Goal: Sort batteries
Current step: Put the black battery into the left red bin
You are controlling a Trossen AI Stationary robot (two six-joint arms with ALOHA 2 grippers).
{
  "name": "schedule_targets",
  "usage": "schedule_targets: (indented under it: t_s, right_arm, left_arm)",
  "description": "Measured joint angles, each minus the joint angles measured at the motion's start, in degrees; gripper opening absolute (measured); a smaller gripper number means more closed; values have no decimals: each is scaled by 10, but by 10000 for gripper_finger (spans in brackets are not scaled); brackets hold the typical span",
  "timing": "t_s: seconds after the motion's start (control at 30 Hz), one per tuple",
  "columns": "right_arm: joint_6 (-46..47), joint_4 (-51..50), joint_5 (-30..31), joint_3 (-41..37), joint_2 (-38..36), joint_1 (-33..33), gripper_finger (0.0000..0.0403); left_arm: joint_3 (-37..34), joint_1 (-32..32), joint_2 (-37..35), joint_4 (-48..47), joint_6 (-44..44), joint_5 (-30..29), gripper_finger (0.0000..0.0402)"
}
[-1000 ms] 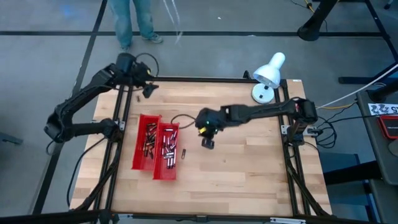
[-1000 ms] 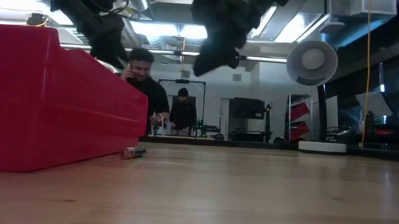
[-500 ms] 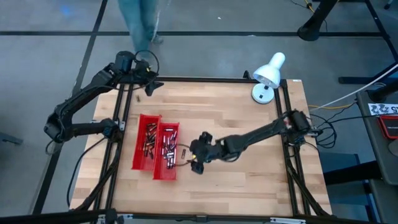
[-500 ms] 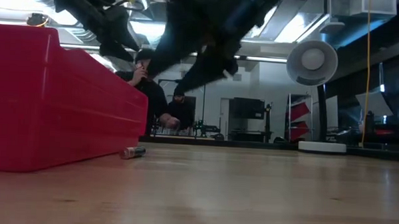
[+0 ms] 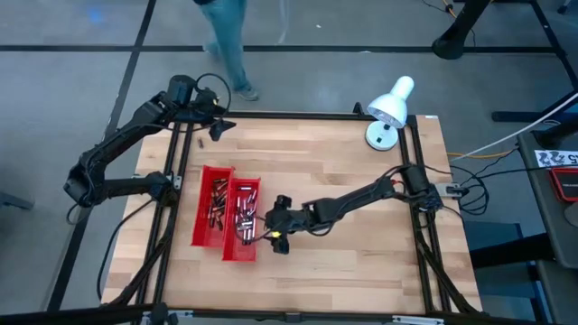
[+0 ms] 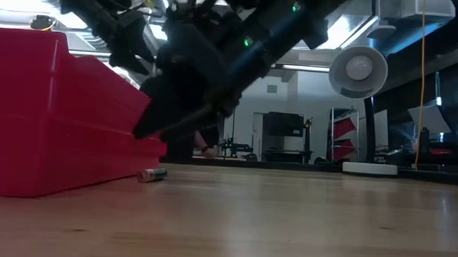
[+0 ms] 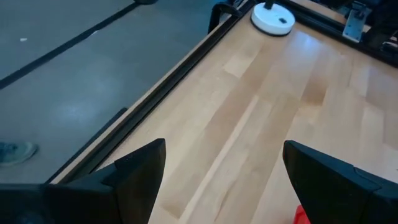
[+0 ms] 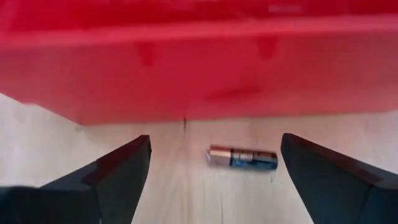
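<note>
Since 1 second ago, the right arm has swung from the middle of the surface (image 5: 361, 244) down to the right side of the 2 red trays (image 5: 228, 217), and its hand, narrower then, now stands spread. A person beyond the far edge has also walked toward the right.

Now the right hand (image 5: 271, 236) hangs low just beside the right tray, fingers (image 8: 115, 171) wide apart and pinching nothing. 1 loose battery (image 8: 242, 157) lies on its side on the wood between those fingers, close to the tray's red wall (image 8: 199, 68) but not touching it. From table height the same battery (image 6: 152, 174) rests at the foot of the tray, with the dark hand (image 6: 149, 129) angled down above it.

More batteries (image 5: 231, 206) lie piled in both trays, which sit side by side left of the surface's centre.

At the far left corner the left hand (image 5: 217, 129) waits above the wood, its fingers (image 7: 140, 168) spread and holding nothing. A white lamp (image 5: 390, 108) stands at the far right corner.
</note>
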Motion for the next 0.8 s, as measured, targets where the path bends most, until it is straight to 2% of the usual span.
schedule_targets:
  t_s: [0.3,0.5,0.8]
  right_arm:
    - [18,28,33,-1,35,-2,358]
    - [41,32,94,0,43,-1,358]
    - [49,36,74,-1,56,-2,358]
  left_arm:
    - [0,6,0,-19,6,-2,313]
    - [0,7,0,-19,7,-2,313]
    - [0,6,0,-19,8,-2,313]
